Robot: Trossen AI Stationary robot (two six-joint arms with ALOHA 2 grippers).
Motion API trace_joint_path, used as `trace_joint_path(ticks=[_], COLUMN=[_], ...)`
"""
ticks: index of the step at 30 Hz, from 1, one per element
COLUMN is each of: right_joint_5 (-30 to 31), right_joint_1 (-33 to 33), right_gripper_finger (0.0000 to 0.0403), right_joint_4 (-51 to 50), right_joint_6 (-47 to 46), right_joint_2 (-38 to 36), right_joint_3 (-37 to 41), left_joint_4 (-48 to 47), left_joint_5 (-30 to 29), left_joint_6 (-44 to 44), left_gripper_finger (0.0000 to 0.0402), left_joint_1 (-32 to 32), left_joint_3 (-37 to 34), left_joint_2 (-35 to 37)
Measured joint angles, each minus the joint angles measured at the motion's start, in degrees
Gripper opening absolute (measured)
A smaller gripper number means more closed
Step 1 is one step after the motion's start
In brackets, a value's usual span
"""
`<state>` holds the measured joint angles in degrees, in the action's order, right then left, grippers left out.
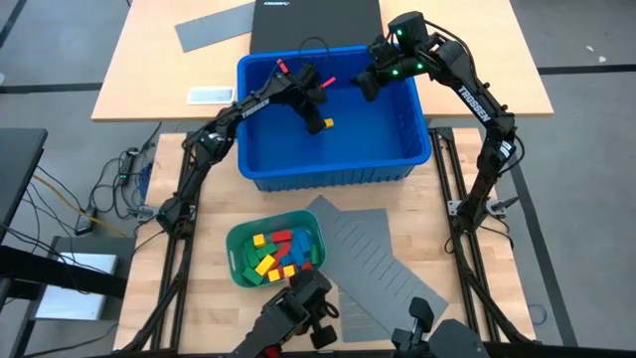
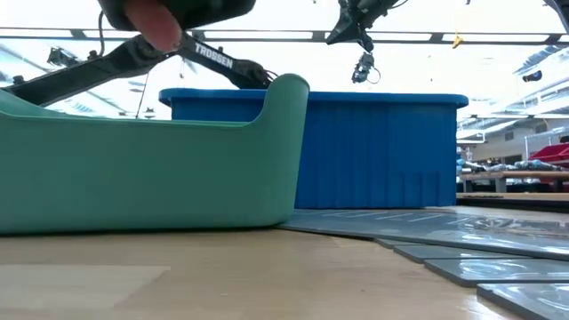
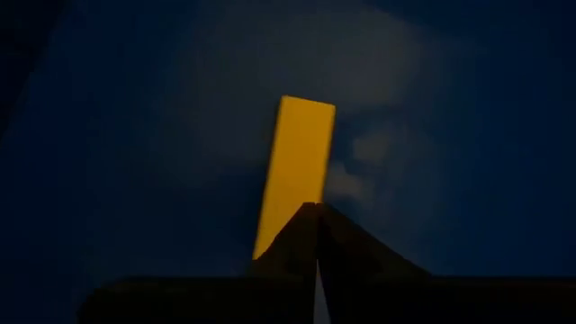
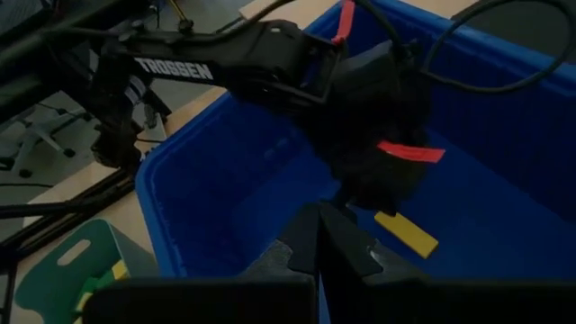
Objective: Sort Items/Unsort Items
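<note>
Down inside the blue bin (image 1: pixel 260 149), at its far middle, the left gripper (image 1: pixel 320 123) is shut empty above one end of a yellow block (image 3: pixel 295 171). From the left wrist the two fingers meet in a point over the block's near end, and the rest of the block runs straight out ahead of them, so its long axis continues the gripper's own line rather than crossing it. From above, only a small yellow bit shows just right of the gripper tip. The block is resting on the bin floor.

The right gripper (image 1: pixel 366 86) hangs over the bin's far right part, fingers together and holding nothing, beside the left gripper but apart from it. The left one is plainly the nearer, being just above the block.

The other blocks (image 1: pixel 275 252), red, yellow, green and blue, lie heaped in the green tray (image 1: pixel 238 241) on the near side of the table, well apart from the bin, beside the grey sheet (image 1: pixel 383 264).
</note>
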<state>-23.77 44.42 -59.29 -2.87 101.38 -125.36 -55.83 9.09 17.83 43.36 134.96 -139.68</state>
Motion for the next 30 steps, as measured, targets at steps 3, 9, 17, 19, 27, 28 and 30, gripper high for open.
trace_joint_path(ticks=[3,9,17,19,27,28,30], right_joint_5=[0.00,0.00,-0.01,0.00,-0.02,-0.10,-0.31], right_joint_1=[-0.02,-0.07,-1.56,-1.99,-3.08,-3.08,-3.08], right_gripper_finger=[0.0003,0.0002,0.0002,0.0001,0.0003,0.0002,0.0001], right_joint_4=[0.02,0.03,0.02,0.02,-0.15,-0.31,-0.97], right_joint_6=[0.09,0.10,0.35,0.48,1.62,1.60,1.60], right_joint_2=[0.00,0.00,0.00,0.00,0.00,0.00,0.00], right_joint_3=[0.00,0.00,0.00,0.00,0.00,0.00,0.00], left_joint_4=[-1.91,-1.91,5.01,4.19,4.65,4.67,5.15], left_joint_5=[0.61,0.49,0.30,1.36,0.31,-0.23,-0.97], left_joint_6=[-0.08,-0.46,-0.46,-0.26,-0.18,-0.09,-0.01], left_gripper_finger=[0.0026,0.0094,0.0214,0.0228,0.0237,0.0237,0.0237], left_joint_1=[-0.13,-0.39,-0.70,-0.64,-1.07,-1.07,-1.07], left_joint_3=[0.00,-0.31,-0.26,-0.28,-0.31,-0.31,-0.29], left_joint_2=[0.75,0.77,-0.04,-0.95,-4.41,-4.68,-4.94])
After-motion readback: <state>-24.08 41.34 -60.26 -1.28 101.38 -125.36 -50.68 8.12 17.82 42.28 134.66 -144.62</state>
